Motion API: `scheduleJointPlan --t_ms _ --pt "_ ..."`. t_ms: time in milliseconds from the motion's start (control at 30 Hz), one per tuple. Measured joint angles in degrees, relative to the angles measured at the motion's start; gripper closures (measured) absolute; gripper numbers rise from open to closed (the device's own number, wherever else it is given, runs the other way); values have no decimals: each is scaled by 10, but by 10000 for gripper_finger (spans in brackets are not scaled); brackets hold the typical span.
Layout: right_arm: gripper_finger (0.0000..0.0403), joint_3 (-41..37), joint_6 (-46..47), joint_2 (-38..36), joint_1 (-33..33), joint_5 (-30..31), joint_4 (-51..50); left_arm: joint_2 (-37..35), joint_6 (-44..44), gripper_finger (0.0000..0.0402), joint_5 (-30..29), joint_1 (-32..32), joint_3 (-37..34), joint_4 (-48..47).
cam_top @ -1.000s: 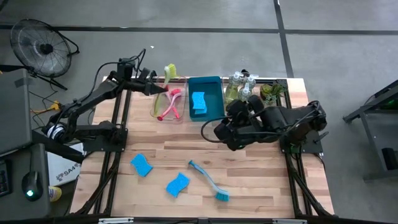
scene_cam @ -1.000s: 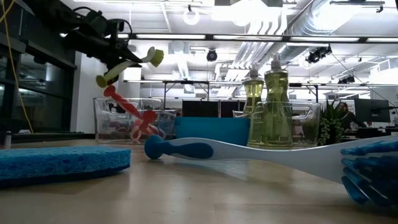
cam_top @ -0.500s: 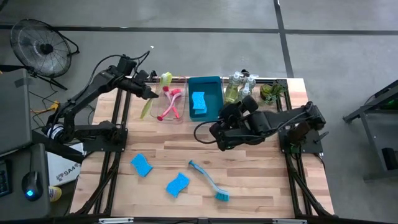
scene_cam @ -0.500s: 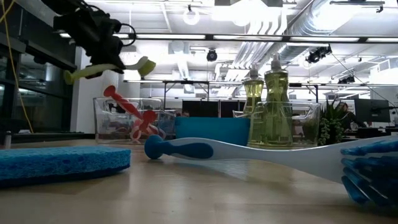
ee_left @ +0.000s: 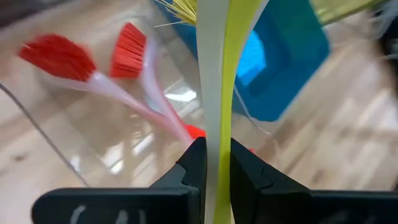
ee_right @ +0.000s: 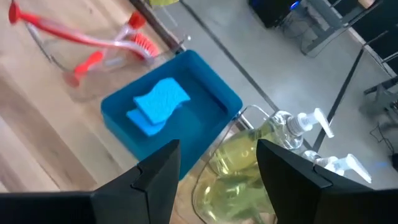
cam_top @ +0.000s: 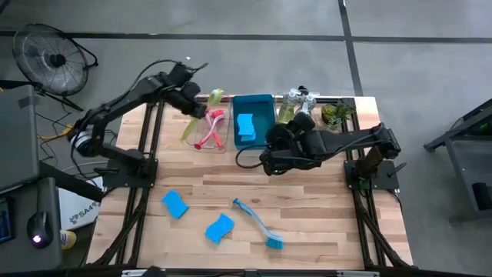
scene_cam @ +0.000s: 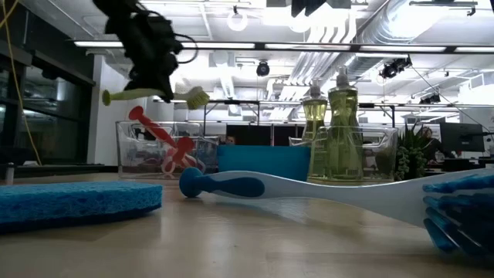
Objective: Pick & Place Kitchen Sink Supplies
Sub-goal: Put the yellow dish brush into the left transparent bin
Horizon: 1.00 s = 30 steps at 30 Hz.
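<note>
Placement turns on the yellow-green brush [cam_top: 198, 118], pinched mid-handle in the left gripper [ee_left: 213, 163], hanging above the clear tray [cam_top: 193, 137] with its long axis at a slant to the tray's, while the right gripper [ee_right: 214, 171] waits with fingers spread near the blue bin [cam_top: 265, 115].

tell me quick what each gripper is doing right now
left gripper: shut on the yellow-green dish brush, held above the clear tray.
right gripper: open, empty, near the blue bin.
</note>
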Motion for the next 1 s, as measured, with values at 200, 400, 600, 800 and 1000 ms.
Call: scheduleJointPlan --t_ms 200,400,600,800,1000 --pt "197 0 -8 0 -13 -40 -25 87 38 368 -98 -18 129 -120" --pt "197 0 -9 0 -14 -43 -38 147 48 368 -109 -16 184 -208" --pt "197 0 -21 0 -14 -47 -38 179 33 368 -103 -22 185 -218" --pt "197 0 -34 0 -14 -48 -38 203 15 368 -95 -32 185 -197" --pt "197 0 -36 0 -14 -53 -38 220 5 352 -89 -32 185 -197"
